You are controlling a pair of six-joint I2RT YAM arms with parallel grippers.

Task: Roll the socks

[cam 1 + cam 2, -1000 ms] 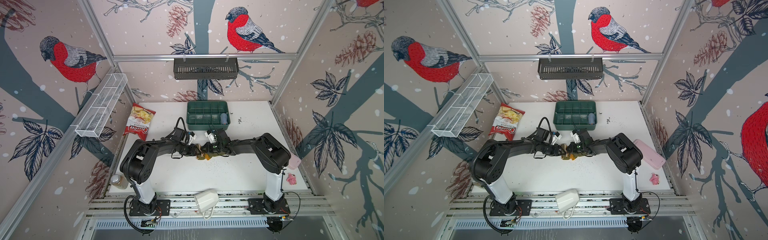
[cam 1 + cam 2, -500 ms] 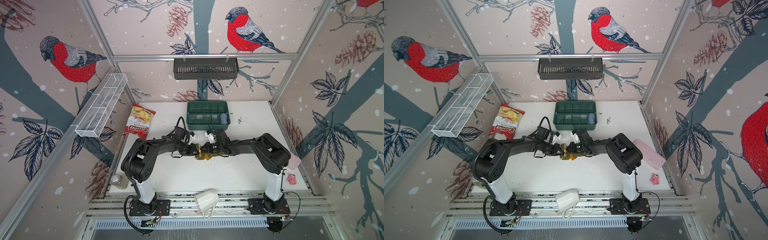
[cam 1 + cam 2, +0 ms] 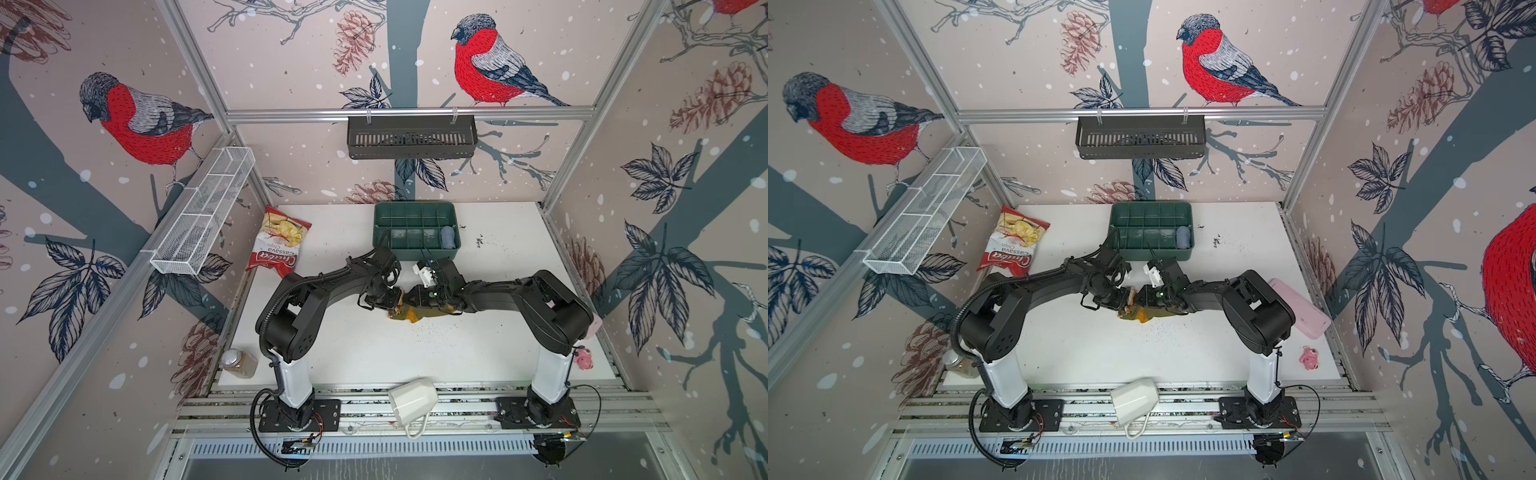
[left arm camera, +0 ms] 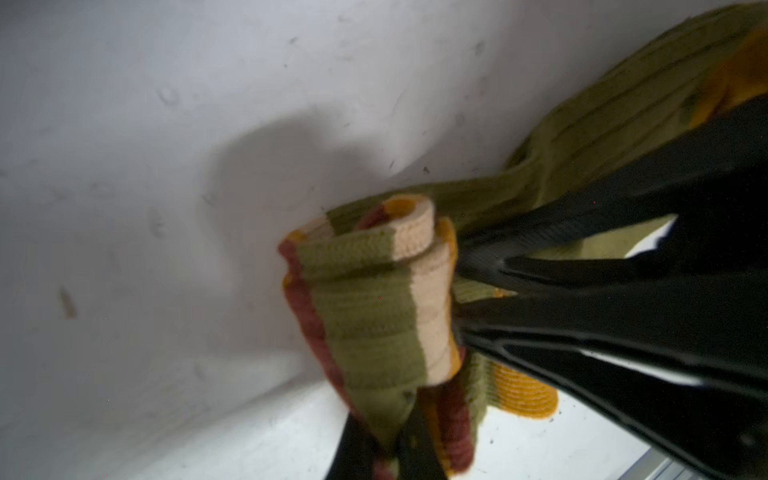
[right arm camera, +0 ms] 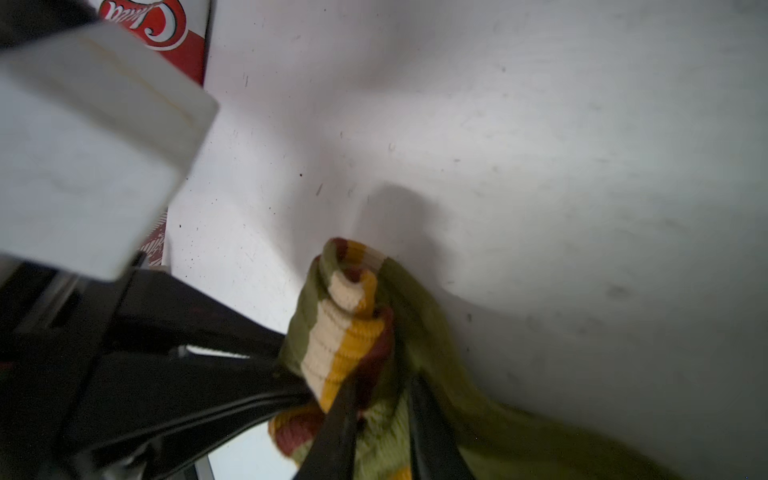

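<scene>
Socks (image 4: 370,316) bunched, cuffs clamped in left gripper (image 4: 386,453); right gripper (image 5: 384,424) straddles them, grip unclear.

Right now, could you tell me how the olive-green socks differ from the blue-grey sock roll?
Colour: the olive-green socks have cream, brown and orange stripes; the blue-grey sock roll looks plain. Place: the socks lie on the white table; the roll sits in a compartment of the green tray. State: the socks are loosely bunched, cuff clamped by the fingers of the left gripper; the roll is compact and untouched. Both are socks.
</scene>
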